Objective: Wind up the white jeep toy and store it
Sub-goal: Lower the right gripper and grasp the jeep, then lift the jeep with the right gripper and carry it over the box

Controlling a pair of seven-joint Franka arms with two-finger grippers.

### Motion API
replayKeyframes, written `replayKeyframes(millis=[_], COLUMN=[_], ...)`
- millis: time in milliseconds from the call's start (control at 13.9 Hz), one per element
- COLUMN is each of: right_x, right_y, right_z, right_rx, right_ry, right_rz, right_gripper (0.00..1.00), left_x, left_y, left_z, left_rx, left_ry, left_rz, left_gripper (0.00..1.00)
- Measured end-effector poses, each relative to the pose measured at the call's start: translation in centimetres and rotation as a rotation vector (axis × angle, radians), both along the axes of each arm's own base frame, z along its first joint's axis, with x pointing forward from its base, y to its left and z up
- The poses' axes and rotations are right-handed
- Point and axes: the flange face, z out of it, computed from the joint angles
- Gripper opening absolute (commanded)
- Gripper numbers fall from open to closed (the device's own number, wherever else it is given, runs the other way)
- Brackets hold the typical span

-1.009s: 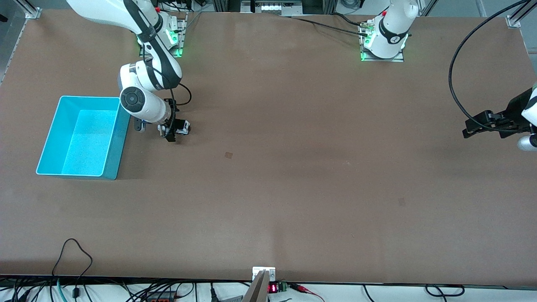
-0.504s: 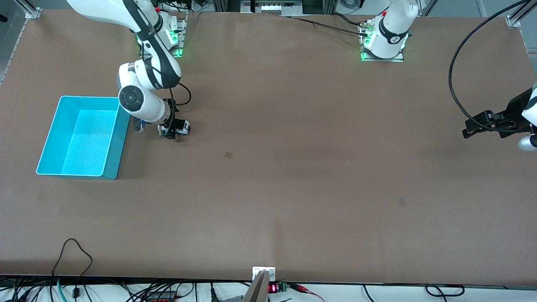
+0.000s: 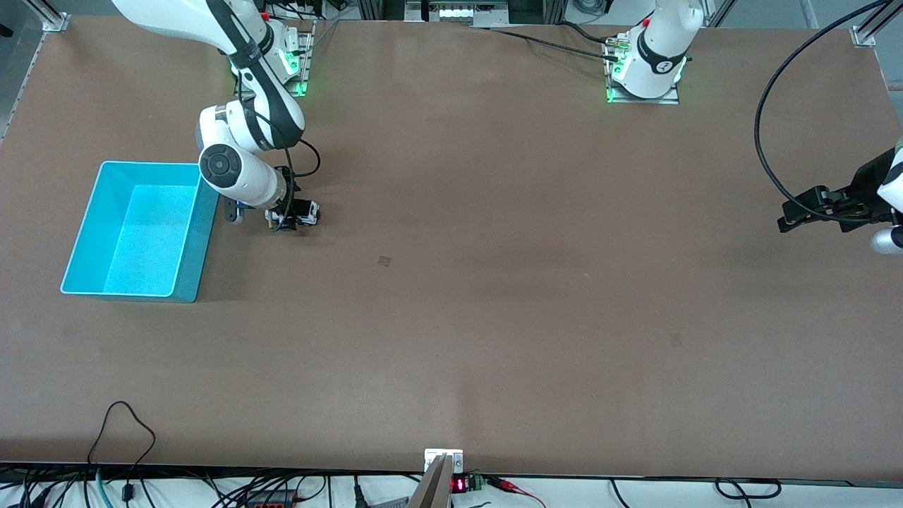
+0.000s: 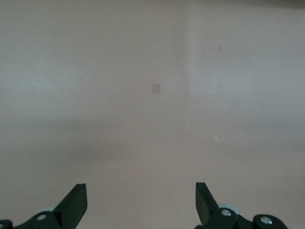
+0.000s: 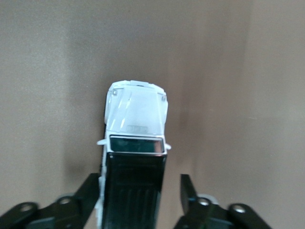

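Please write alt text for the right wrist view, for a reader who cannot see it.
A white jeep with a black roof sits on the brown table between the fingers of the right tool. One finger is at its side; the other stands apart, so the tool is open.

i work in a robotics lab: my two bases (image 3: 643, 67) are bolted with green lights at one long edge of a bare brown bench (image 3: 494, 317), aluminium framing (image 3: 49, 17) at its corners, cables (image 3: 120, 451) along the other edge.
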Motion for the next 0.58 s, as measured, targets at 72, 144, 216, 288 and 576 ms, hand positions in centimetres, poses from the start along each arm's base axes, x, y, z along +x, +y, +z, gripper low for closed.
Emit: replayKeyframes(millis=[72, 144, 216, 288, 576], right_x=[0.00, 0.07, 0.04, 0.03, 0.01], right_y=[0.00, 0.02, 0.00, 0.00, -0.07], right_z=[-0.01, 0.14, 0.11, 0.11, 0.12], right_rx=[0.002, 0.005, 0.007, 0.008, 0.014], right_ry=[0.000, -0.002, 0.000, 0.001, 0.004], right_rz=[0.010, 0.019, 0.030, 0.035, 0.064], right_gripper=[0.28, 0.18, 0.10, 0.05, 0.00], left_x=[0.00, 0.00, 0.00, 0.00, 0.00], left_y=[0.00, 0.00, 0.00, 0.00, 0.00], left_z=[0.00, 0.00, 0.00, 0.00, 0.00], left_rx=[0.000, 0.000, 0.000, 0.000, 0.000], left_ry=[0.000, 0.000, 0.000, 0.000, 0.000], left_rz=[0.000, 0.000, 0.000, 0.000, 0.000], left_gripper=[1.00, 1.00, 1.00, 1.00, 1.00])
